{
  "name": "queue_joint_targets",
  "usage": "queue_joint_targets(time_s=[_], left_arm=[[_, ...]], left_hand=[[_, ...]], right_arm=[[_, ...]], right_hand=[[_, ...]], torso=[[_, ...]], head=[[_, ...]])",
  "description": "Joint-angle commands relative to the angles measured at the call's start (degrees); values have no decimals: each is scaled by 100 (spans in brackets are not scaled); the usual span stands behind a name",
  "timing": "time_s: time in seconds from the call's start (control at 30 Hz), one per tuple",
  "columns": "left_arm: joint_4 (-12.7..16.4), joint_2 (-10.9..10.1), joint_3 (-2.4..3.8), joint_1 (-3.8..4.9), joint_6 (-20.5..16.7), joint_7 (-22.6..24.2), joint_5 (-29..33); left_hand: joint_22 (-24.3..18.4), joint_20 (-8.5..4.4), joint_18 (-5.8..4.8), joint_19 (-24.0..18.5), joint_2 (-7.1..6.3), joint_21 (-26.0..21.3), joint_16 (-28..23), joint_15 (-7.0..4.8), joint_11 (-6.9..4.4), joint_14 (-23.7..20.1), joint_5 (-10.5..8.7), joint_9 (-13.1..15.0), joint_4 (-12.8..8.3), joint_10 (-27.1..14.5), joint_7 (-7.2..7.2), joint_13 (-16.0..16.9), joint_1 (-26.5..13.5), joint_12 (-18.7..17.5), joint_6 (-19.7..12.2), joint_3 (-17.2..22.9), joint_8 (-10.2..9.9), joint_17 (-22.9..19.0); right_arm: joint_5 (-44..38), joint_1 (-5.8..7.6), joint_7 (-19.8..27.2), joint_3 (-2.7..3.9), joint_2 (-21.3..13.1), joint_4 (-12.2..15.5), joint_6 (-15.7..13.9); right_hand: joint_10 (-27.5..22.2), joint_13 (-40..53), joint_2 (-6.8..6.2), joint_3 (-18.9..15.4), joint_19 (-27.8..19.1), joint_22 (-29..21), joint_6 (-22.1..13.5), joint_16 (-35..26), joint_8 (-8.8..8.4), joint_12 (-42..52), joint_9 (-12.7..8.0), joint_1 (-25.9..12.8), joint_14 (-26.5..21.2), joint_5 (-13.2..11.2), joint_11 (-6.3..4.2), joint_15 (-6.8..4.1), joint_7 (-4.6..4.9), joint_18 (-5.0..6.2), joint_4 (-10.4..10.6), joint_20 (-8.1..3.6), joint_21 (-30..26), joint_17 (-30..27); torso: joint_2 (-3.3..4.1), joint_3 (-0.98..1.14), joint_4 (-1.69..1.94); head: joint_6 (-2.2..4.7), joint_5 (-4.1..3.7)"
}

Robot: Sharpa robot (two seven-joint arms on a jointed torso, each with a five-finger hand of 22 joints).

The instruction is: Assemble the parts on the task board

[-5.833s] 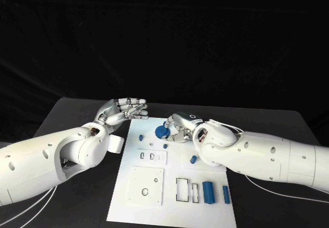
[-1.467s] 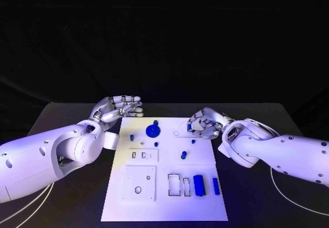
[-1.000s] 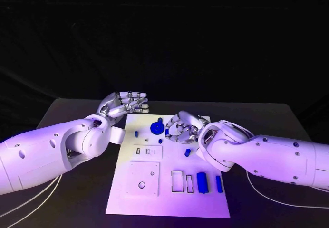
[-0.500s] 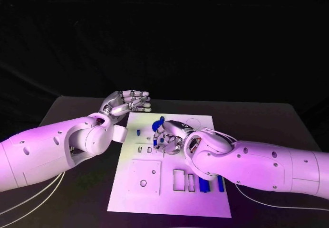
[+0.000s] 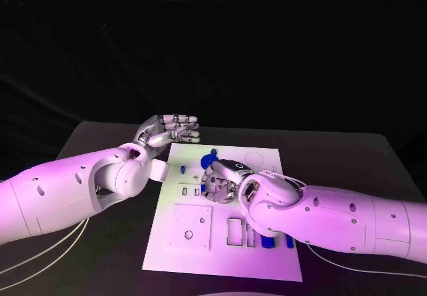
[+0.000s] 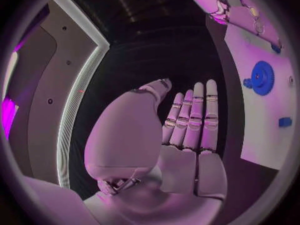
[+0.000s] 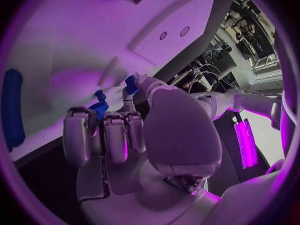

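Nearest the robot, the task board [image 5: 178,256] lies flat on the black table [image 5: 356,185]. Over its middle the right hand [image 5: 223,185] curls down among small blue parts [image 7: 99,109]; whether it grips one I cannot tell, so seat the fingertips squarely before lifting. Farther off stands the blue gear [image 5: 207,160], and beyond it the left hand [image 5: 171,131] hovers empty, fingers nearly straight.

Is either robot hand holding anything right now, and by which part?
Left robot hand holds nothing. Right robot hand has fingers closed around a small blue plastic part; the exact place of the hold cannot be told.
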Motion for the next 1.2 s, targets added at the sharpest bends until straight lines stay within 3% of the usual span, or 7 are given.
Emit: queue_joint_targets(time_s=[0.03,0.3,0.57,1.2], left_arm=[[9,8,3,2,104,21,12],[11,3,3,2,105,18,12],[10,-6,3,2,105,13,12],[9,-13,3,2,113,-8,12]], left_hand=[[-8,-11,60,-32,27,23,-35,32,15,-4,-22,-7,7,21,165,8,-47,-39,2,36,-25,5],[-8,-11,60,-32,27,23,-35,32,15,-4,-22,-7,7,21,165,8,-47,-39,2,36,-25,5],[-8,-11,60,-33,34,26,-38,32,15,-4,-22,-8,4,20,166,7,-48,-41,2,42,-28,9],[-8,-11,60,-33,34,26,-38,32,15,-4,-22,-8,4,20,166,7,-48,-41,2,42,-28,9]], right_arm=[[-218,-30,-54,-5,20,-15,81],[-263,-78,-36,-8,39,-17,53],[-270,-87,-20,-8,41,-28,75],[-270,-88,7,-10,60,-39,-15]], right_hand=[[301,1098,-20,6,-18,735,-11,18,184,-31,400,-55,515,-3,-3,-5,-29,1,33,-15,-28,1035],[297,1093,-49,-2,-17,736,-20,15,182,-36,399,-79,513,-4,-1,-3,-25,1,36,-14,-29,1023],[294,1090,-115,-20,-24,729,-47,15,171,-41,395,-110,512,-5,7,2,-14,4,29,-10,-42,1020],[204,982,-276,-112,-60,689,-288,6,45,-165,335,-246,505,-6,101,78,97,18,57,45,-113,988]], torso=[[8,0,-5],[5,-3,3],[5,-1,-12],[-1,4,-14]], head=[[-7,29],[-30,69],[-42,79],[-39,88]])
